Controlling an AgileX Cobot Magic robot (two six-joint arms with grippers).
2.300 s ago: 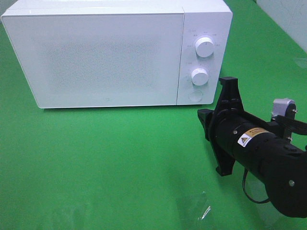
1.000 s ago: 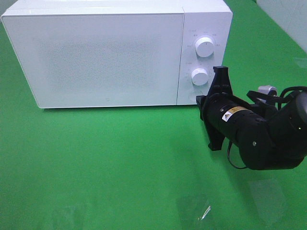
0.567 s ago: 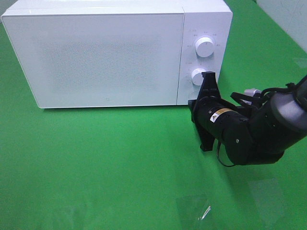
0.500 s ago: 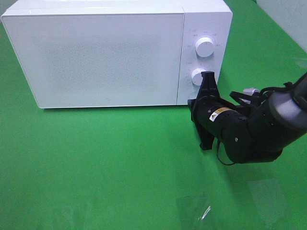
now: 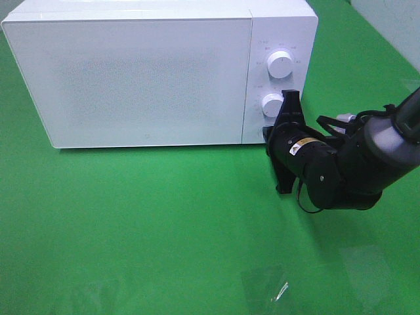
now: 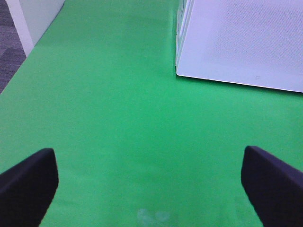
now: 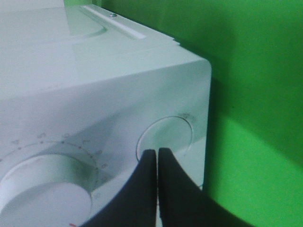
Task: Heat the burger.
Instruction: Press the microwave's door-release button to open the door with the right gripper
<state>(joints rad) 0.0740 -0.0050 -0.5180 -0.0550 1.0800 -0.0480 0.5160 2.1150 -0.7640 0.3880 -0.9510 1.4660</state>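
The burger is out of view. The white microwave (image 5: 144, 72) stands at the back with its door closed; it also shows in the left wrist view (image 6: 241, 42). My right gripper (image 5: 270, 133) is shut and empty. In the right wrist view its tips (image 7: 156, 152) rest at the lower edge of the round button (image 7: 175, 130) at the bottom of the control panel, below the lower knob (image 5: 272, 104). My left gripper (image 6: 151, 184) is open and empty above the green cloth, its fingers (image 6: 28, 179) wide apart; it is not seen in the exterior view.
The upper knob (image 5: 280, 64) sits above the lower one. A clear plastic piece (image 5: 266, 285) lies on the green cloth near the front. The back right is green. The table's left edge and a white panel (image 6: 33, 19) show in the left wrist view.
My right arm has swung left and toward the microwave's control panel, bringing the shut gripper tips up to the round button. The microwave door has stayed closed.
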